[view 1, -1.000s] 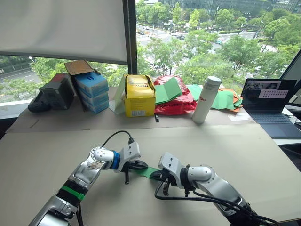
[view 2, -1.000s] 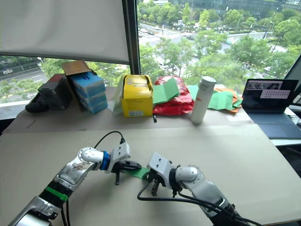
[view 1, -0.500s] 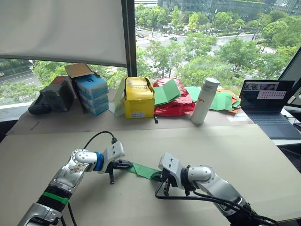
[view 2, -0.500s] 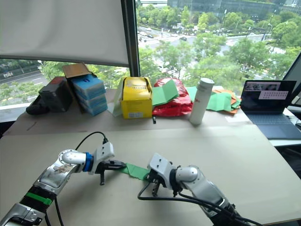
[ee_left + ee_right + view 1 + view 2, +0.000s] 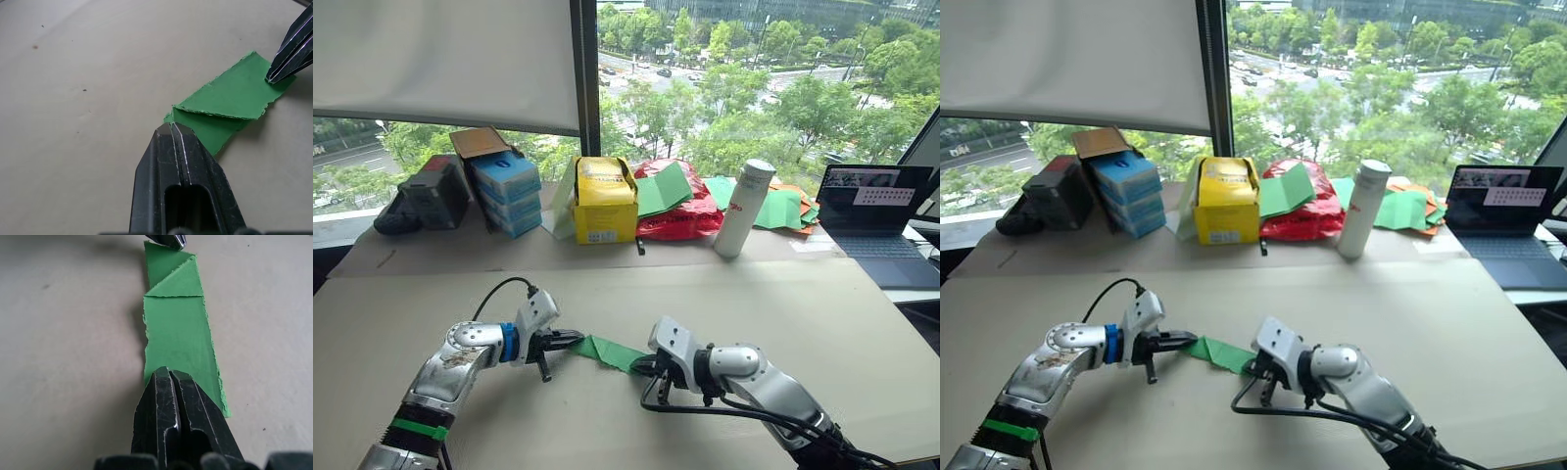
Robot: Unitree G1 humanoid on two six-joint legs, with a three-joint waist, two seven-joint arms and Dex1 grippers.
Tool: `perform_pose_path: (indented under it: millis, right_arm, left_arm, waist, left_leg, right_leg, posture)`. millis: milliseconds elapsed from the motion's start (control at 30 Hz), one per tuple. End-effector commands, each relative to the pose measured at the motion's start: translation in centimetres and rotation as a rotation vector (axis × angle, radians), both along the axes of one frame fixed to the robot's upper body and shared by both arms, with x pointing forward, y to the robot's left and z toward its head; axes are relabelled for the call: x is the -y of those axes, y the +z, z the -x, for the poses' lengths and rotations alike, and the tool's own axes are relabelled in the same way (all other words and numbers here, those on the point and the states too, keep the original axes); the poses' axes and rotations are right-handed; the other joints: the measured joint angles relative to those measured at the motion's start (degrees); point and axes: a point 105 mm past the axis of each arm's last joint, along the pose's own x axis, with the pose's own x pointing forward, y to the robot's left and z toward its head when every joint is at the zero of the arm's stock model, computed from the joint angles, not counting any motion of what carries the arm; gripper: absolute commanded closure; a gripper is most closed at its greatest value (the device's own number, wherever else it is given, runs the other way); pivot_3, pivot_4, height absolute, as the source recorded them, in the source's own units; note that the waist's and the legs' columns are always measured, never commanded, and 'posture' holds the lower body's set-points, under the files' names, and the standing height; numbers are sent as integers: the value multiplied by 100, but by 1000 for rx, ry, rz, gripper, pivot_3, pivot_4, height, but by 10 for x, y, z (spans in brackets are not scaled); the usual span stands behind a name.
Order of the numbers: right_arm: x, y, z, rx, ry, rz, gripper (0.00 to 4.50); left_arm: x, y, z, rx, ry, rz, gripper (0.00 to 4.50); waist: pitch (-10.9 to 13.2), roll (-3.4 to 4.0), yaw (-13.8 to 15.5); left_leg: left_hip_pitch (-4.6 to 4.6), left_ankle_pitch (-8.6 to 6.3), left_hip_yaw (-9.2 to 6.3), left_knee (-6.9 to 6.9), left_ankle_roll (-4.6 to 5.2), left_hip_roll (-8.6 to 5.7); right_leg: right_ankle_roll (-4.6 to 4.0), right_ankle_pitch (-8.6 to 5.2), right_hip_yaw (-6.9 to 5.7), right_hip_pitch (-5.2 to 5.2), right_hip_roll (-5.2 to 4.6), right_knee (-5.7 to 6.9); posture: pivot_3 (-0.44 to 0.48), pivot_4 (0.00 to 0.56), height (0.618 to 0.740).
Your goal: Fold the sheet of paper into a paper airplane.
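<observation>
Left pincer (image 5: 570,338) and right pincer (image 5: 642,366) each clamp an end of the folded sheet of paper (image 5: 607,352); no legible writing.

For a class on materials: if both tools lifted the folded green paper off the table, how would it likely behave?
The folded paper looks thin and layered, so probably very light and apt to sag between the left tool and right tool. Its ragged edges suggest it could tear if pulled.
</observation>
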Motion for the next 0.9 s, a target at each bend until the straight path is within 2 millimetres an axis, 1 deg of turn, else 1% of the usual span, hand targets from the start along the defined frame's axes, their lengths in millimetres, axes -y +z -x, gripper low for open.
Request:
perform_pose_path:
  millis: [33,100,133,167,200,300,333,367,433,667,767,900]
  right_arm:
    - [0,33,2,92,17,-73,4463]
    - [-2,48,6,126,25,-114,4463]
    - [-3,53,10,134,36,-130,3894]
    - [-4,56,12,146,46,-140,3711]
    - [-4,58,14,144,51,-150,3311]
    - [-2,62,26,124,96,-170,2293]
    - [-1,62,31,116,115,-168,1997]
    - [0,62,33,112,129,-164,1536]
    - [0,60,37,95,150,-165,905]
    - [-2,48,46,43,201,-142,905]
    - [-4,42,46,7,200,-159,851]
    - [-5,33,37,-5,177,-148,851]
  left_arm:
    - [-3,31,14,48,7,99,4500]
    - [-4,31,26,20,8,121,4500]
    - [-5,28,30,8,19,121,4500]
    - [-6,26,32,1,28,116,4500]
    - [-6,25,34,-1,34,113,4500]
    - [-3,26,37,-7,39,132,4500]
    - [-3,27,38,-6,41,136,4500]
    - [-2,28,38,-5,43,139,4500]
    - [-1,28,37,-6,45,143,4500]
    - [-1,24,42,-29,35,131,4500]
    - [-2,22,44,-38,31,123,3721]
    - [-2,23,44,-38,28,124,2270]
  waist:
    - [6,2,-5]
    - [10,3,-13]
    - [12,6,-18]
    - [14,7,-18]
    - [16,6,-18]
    - [33,4,41]
    - [38,5,56]
    - [43,5,59]
    - [45,4,52]
    - [59,7,43]
    - [64,6,43]
    - [67,6,51]
  left_leg:
    - [-1,0,0,0,0,0]
    - [-1,-1,0,-1,2,0]
    - [0,-2,-1,-4,2,0]
    - [3,-2,-1,-5,2,0]
    - [3,-2,-1,-6,1,0]
    - [5,-1,-4,-5,0,-1]
    - [5,-1,-4,-4,0,-2]
    - [5,-1,-5,-3,0,-3]
    - [5,-2,-4,-2,1,-5]
    - [5,-1,-4,-5,0,-4]
    - [5,-1,-4,-5,0,-4]
    - [6,-1,-4,-5,0,-4]
  right_leg:
    - [0,0,-1,0,0,-2]
    - [0,0,-1,1,-3,-5]
    - [1,0,-1,2,-6,-8]
    - [1,0,-1,3,-8,-8]
    - [1,0,-1,4,-8,-11]
    - [0,0,-7,8,-11,-10]
    - [0,0,-9,9,-14,-10]
    - [1,0,-11,10,-17,-12]
    - [2,1,-9,11,-19,-13]
    - [0,0,-9,8,-17,-13]
    - [0,0,-9,8,-18,-13]
    - [0,0,-9,9,-18,-13]
  posture:
    - [0,150,740]
    - [0,150,740]
    - [0,150,740]
    - [0,150,740]
    - [0,150,740]
    - [0,150,740]
    - [0,150,740]
    - [0,150,740]
    - [0,150,740]
    - [0,150,740]
    - [0,150,740]
    - [0,150,740]
